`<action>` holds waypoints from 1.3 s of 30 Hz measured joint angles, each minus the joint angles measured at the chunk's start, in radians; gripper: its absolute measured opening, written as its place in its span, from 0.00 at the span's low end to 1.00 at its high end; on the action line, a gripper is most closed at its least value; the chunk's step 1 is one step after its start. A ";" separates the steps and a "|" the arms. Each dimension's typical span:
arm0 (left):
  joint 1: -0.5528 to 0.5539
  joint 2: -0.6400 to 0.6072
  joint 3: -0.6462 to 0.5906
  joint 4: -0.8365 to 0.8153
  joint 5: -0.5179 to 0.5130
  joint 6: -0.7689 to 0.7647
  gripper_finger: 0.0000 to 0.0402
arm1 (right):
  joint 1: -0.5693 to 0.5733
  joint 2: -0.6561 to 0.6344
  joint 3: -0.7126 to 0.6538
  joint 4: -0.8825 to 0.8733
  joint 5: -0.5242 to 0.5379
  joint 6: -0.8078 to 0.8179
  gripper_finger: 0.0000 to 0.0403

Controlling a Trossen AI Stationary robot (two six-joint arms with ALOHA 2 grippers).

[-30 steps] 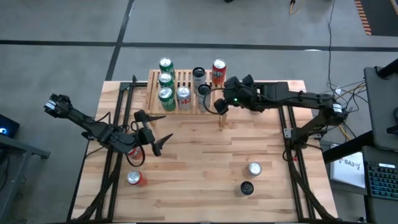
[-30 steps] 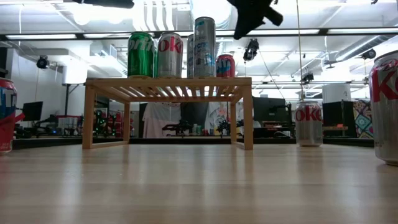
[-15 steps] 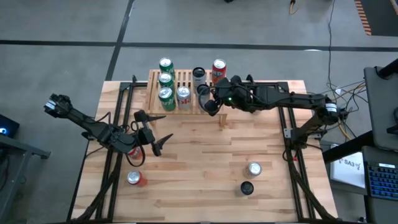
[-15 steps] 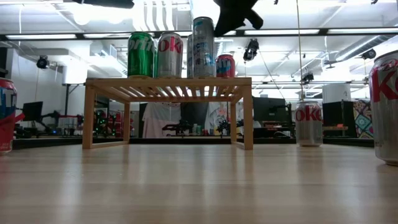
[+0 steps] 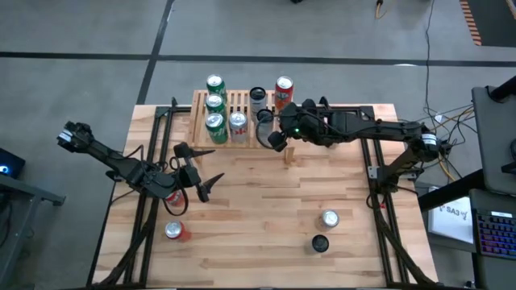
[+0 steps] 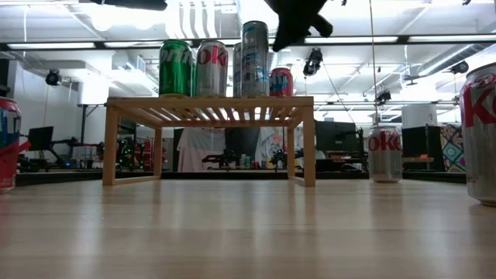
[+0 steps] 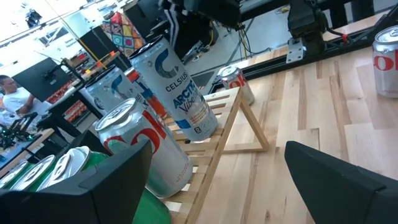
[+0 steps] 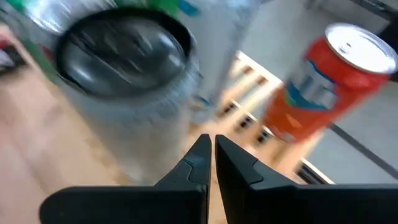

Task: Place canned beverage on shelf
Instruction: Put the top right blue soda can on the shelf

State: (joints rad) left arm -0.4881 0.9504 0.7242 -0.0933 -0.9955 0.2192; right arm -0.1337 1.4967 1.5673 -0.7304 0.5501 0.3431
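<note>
Right end effector fingers pressed together, empty, upper centre by shelf. Left end effector spread wide, empty, left-centre.

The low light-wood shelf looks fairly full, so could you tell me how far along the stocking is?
Done: seven cans stand on the low light-wood slatted shelf. In hand: nothing. The right gripper is shut and empty beside the tall silver can; the left gripper hangs open near a red can. Left: five cans on the plank table.
</note>
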 joint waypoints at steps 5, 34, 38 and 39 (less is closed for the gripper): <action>0.000 0.000 0.000 0.000 0.000 0.000 0.88 | -0.005 0.000 -0.024 -0.074 0.046 0.059 0.03; 0.000 0.000 0.000 -0.001 0.000 0.000 0.88 | -0.005 0.058 -0.179 0.264 -0.004 0.017 0.03; 0.000 0.000 0.000 -0.001 0.000 0.000 0.88 | -0.005 0.075 -0.178 0.299 0.004 0.006 0.03; 0.000 0.000 0.000 -0.001 0.000 0.000 0.88 | -0.005 0.079 -0.178 0.305 0.003 0.005 0.03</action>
State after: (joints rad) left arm -0.4881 0.9504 0.7242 -0.0947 -0.9955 0.2189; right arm -0.1390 1.5759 1.3891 -0.4256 0.5536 0.3477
